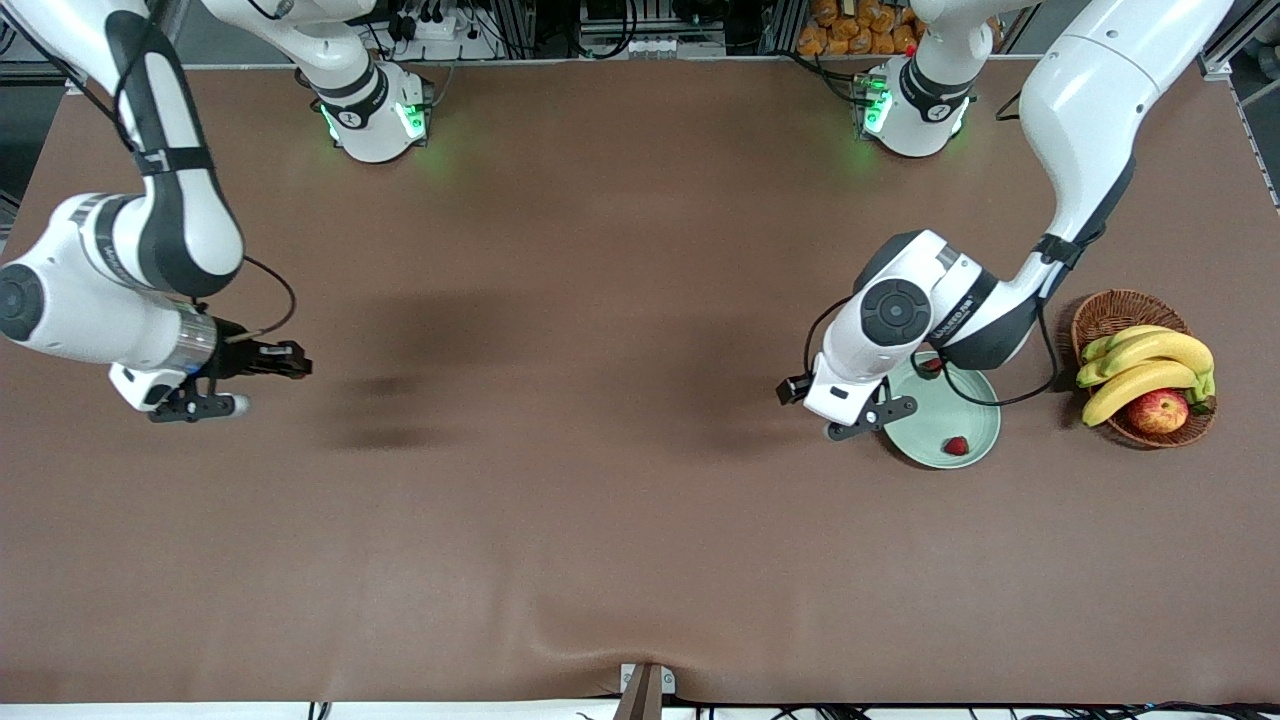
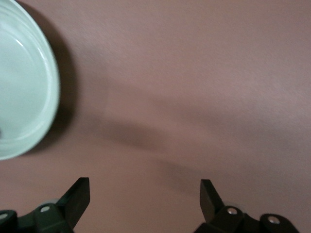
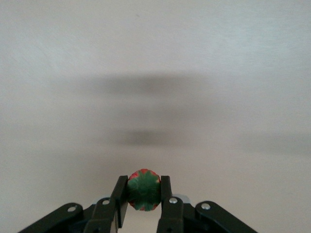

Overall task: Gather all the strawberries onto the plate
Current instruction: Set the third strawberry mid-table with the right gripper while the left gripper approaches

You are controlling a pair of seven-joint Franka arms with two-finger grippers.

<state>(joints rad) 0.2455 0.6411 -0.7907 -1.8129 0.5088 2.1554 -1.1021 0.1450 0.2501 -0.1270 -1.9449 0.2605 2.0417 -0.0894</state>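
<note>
— Front view, nearest first: what lies closest to that camera?

— A small red strawberry (image 1: 956, 445), lying in the round, pale mint-green glossy plate (image 1: 985, 432) near its six o'clock rim. The plate sits at about three o'clock from the table's middle.

— And the others?

— A second red berry (image 1: 932, 365) peeks out at the plate's twelve o'clock, half hidden under the left arm. The left gripper (image 2: 144, 183) hangs over bare brown tabletop (image 2: 194, 73) just beside the plate's nine o'clock rim. Its fingers are spread wide with nothing in them. That arm is waiting, I'd say.

— The third?

— That's the held strawberry (image 3: 144, 190), pinched between the closed fingers of the right gripper (image 1: 298, 361), leafy green top toward its wrist camera. It's over the table's nine o'clock, well apart from the plate.

— Which way must it go?

— Toward three o'clock, across most of the table. The left arm is far nearer the plate, but the right one has the fruit. A brown wicker basket (image 1: 1110, 310) of fruit stands at the plate's three o'clock, so overshooting is the risk, I reckon.
</note>
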